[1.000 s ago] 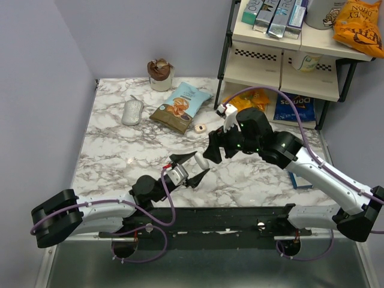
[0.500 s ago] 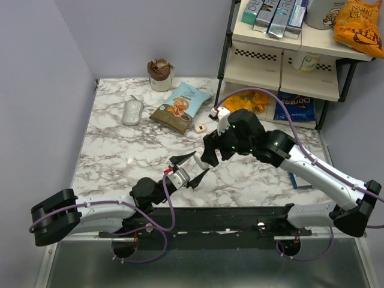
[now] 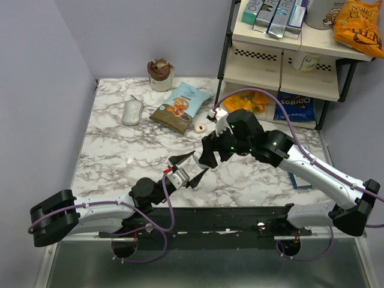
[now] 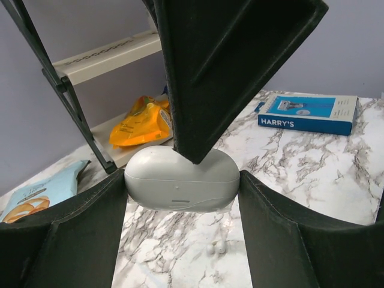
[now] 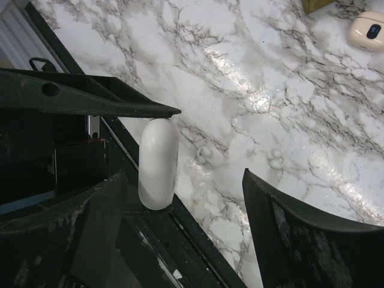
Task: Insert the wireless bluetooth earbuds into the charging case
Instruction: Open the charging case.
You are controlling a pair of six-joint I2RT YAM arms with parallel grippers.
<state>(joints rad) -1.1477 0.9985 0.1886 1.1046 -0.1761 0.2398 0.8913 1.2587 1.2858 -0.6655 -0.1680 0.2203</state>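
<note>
The charging case, a white rounded pebble, is closed and pinched end to end by my left gripper, which is shut on it well above the marble. In the right wrist view the case stands on edge between the left gripper's black fingers. My right gripper hangs open right over it, one finger on each side, touching nothing. Two earbuds lie loose on the table below; one earbud shows under the case. From above, the right gripper covers the case.
A small cream object with a dark dot lies behind the grippers. Farther back are a grey mouse, a snack bag and a brown-topped cup. A shelf rack stands back right, and a Harry's box lies to the right.
My right gripper has moved left and down until it sits over the case in the left gripper. The left gripper has held still with the case.
</note>
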